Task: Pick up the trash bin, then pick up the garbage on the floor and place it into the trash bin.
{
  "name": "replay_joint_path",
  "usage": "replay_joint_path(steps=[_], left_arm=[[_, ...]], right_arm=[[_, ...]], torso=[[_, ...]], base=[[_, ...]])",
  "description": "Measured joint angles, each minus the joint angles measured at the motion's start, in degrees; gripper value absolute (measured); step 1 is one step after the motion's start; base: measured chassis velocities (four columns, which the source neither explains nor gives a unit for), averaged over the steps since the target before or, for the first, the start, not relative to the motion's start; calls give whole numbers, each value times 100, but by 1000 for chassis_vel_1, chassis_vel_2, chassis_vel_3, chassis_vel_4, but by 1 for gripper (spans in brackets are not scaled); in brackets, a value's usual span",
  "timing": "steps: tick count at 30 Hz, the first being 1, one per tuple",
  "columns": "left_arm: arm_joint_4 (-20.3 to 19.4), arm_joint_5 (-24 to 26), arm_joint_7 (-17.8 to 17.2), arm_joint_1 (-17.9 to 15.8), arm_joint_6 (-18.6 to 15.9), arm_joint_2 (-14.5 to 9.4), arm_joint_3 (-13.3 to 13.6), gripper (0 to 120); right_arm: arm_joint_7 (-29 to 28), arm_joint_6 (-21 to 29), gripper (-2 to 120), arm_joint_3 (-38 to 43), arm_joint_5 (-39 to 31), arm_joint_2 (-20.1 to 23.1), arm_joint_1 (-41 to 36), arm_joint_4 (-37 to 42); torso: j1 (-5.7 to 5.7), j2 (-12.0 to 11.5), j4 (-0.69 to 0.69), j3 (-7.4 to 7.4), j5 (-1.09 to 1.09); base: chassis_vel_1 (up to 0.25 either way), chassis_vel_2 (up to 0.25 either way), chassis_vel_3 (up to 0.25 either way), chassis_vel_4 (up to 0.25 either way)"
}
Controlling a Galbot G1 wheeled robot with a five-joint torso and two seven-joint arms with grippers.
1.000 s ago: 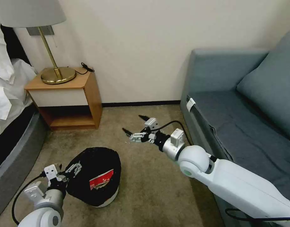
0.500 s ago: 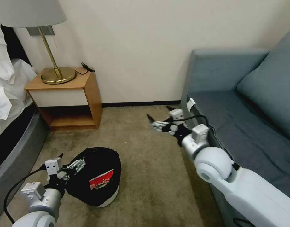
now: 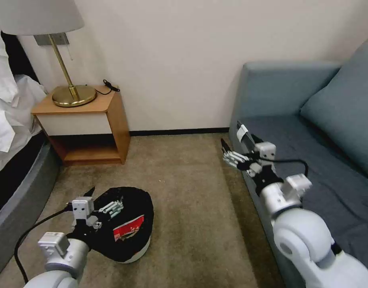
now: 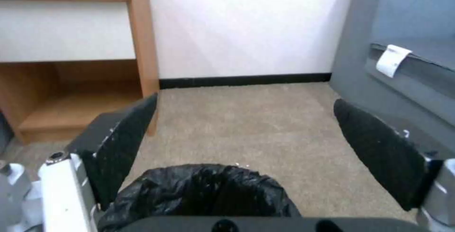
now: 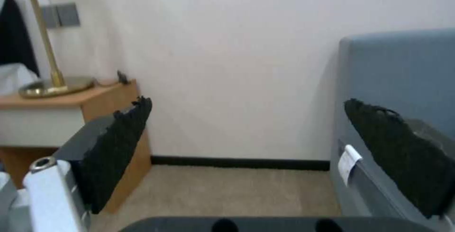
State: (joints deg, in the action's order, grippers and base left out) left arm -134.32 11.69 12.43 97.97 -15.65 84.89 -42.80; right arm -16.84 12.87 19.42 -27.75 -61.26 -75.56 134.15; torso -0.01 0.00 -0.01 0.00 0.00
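Two grippers: fingers wide, holding nothing
Bin (image 3: 124, 224): on carpet, red carton (image 3: 129, 228) inside
Left gripper (image 3: 101, 201): over bin's rim
Right gripper (image 3: 236, 150): well apart from bin, by sofa (image 3: 304, 136)

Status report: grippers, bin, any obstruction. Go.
Left gripper open, at the trash bin rim. Right gripper open, empty, by the sofa edge. Bin on carpet, red-and-white carton inside. No obstruction.

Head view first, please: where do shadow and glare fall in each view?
Head view: glare on the brass lamp base; the nightstand open shelf lies in shadow; the trash bin black liner reads dark around the red-and-white carton. Left wrist view: faint sheen on the liner. Right wrist view: soft shadow on the wall beside the sofa.
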Motion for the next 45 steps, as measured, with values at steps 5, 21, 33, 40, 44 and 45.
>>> replay_joint_path(steps=[5,21,33,40,44,45], left_arm=[[-11,-212,22,-4,181,5,44,100],[125,-355,-235,-88,448,-130,119,100],[342,-334,-436,-185,575,-125,197,100],[401,-295,-439,-269,580,-180,195,100],[413,-292,-439,-281,579,-185,197,100],[413,-292,-439,-281,579,-185,198,100]], right_arm=[[171,-234,100,114,437,-490,-396,94],[236,-877,100,77,2439,-1793,-1343,237],[177,-937,100,-100,2903,-2184,-1565,51],[176,-941,100,-141,2927,-2258,-1562,0],[176,-940,100,-145,2938,-2267,-1559,-4],[176,-939,100,-145,2939,-2267,-1557,-4]], torso=[[0,0,1,0,0],[0,0,1,0,-1],[0,0,1,0,0],[1,0,1,0,0],[1,0,1,0,0],[0,0,1,0,0]], base=[[0,0,0,0],[0,0,0,0],[0,0,0,0],[0,0,0,0],[0,0,0,0],[0,0,0,0]])
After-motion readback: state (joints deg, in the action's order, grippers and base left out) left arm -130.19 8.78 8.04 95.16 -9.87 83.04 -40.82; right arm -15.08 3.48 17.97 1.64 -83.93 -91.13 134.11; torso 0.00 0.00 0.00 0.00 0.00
